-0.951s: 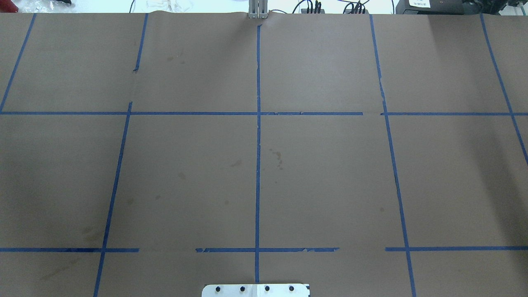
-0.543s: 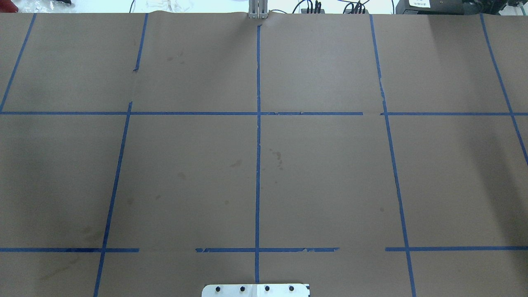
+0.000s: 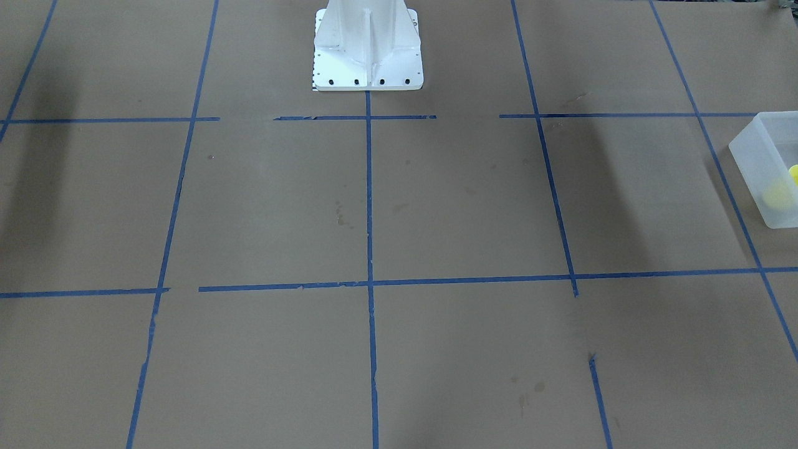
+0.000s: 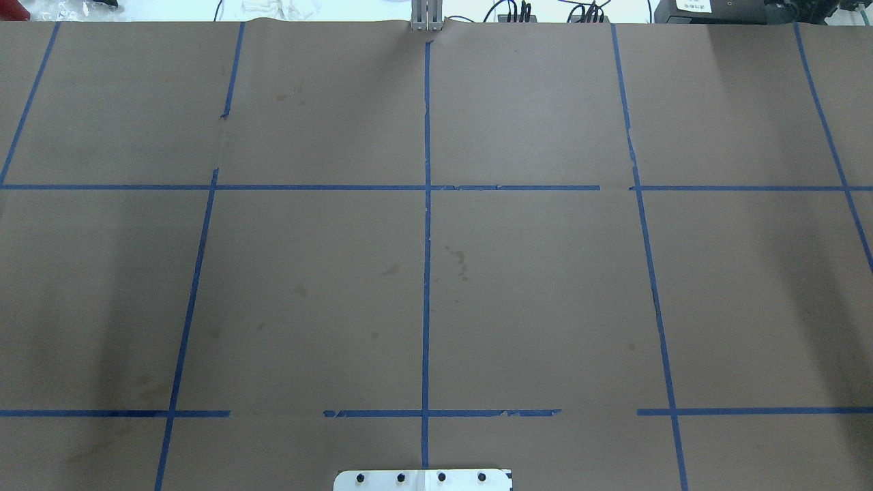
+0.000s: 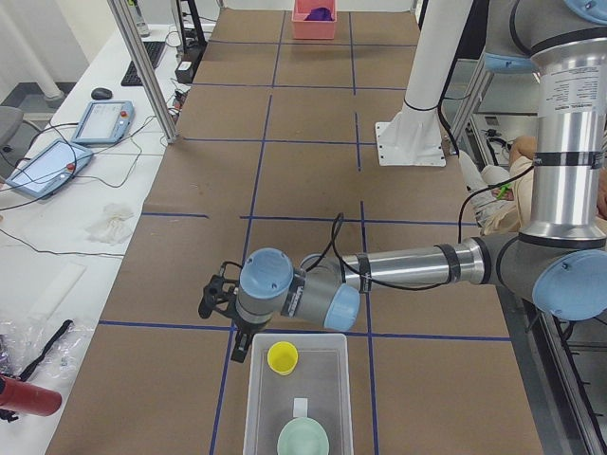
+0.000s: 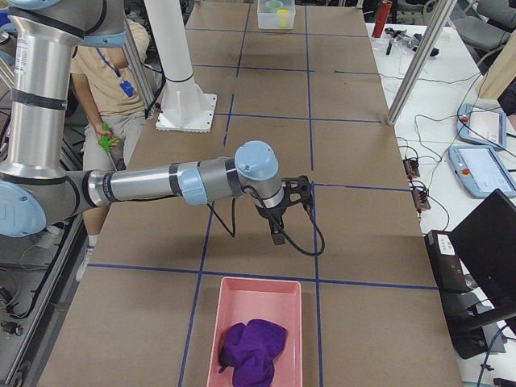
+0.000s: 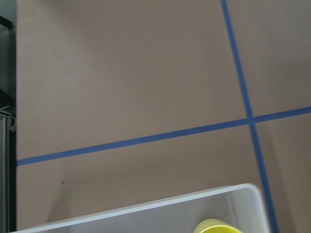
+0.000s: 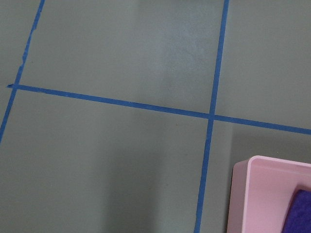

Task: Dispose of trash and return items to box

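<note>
Status: the small yellow tapered plastic cup [image 5: 282, 357] stands upright inside the translucent frosted-white rectangular plastic box [image 5: 327, 379], just inside the end wall that faces the middle of the desk [image 4: 545, 273]. A pale green bowl [image 5: 303, 441] and a small white piece [image 5: 301, 408] sit further along in the same box. The box rests at the left end of the brown-papered desk. At the right end, a pink plastic tray [image 6: 278, 310] holds a crumpled purple cloth [image 6: 254, 351]. No other loose item shows in any view, so I judge the task done or very nearly done; anything left over cannot be confirmed from here. The left hand [image 5: 241, 347] hangs above the desk just outside the box's end wall, by a corner. It is near the cup but apart from it. Whether its fingers are spread or pressed together I cannot tell. The right hand [image 6: 276, 234] hangs over the desk near the pink tray, apart from it; its state cannot be told either.
</note>
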Available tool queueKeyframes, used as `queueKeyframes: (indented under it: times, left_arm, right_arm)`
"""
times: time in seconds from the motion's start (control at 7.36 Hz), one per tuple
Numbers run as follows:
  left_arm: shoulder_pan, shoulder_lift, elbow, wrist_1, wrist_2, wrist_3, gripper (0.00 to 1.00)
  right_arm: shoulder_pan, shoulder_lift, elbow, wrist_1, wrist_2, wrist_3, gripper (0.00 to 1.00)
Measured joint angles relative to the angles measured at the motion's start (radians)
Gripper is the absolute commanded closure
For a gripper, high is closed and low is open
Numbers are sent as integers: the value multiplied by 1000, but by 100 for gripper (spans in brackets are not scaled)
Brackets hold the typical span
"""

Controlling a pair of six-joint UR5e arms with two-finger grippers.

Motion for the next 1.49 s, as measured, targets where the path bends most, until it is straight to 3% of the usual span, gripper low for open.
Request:
queueKeyframes:
  times: [0.27,0.54,0.81,1.09,1.49]
  left_arm:
    - [92,-8,-197,125,-4,-136,0]
    - [128,-12,-336,246,3,-155,0]
    - [131,-5,-367,351,7,-55,0]
    - [60,23,-355,485,36,218,0]
    - [17,42,-331,514,56,298,0]
  right_arm:
    - [-22,-1,2,0,0,2,0]
    - [-48,6,2,1,-5,39,0]
    - [-66,10,2,1,-10,66,0]
    - [-68,8,-4,1,-14,65,0]
    - [-68,7,-13,1,-21,55,0]
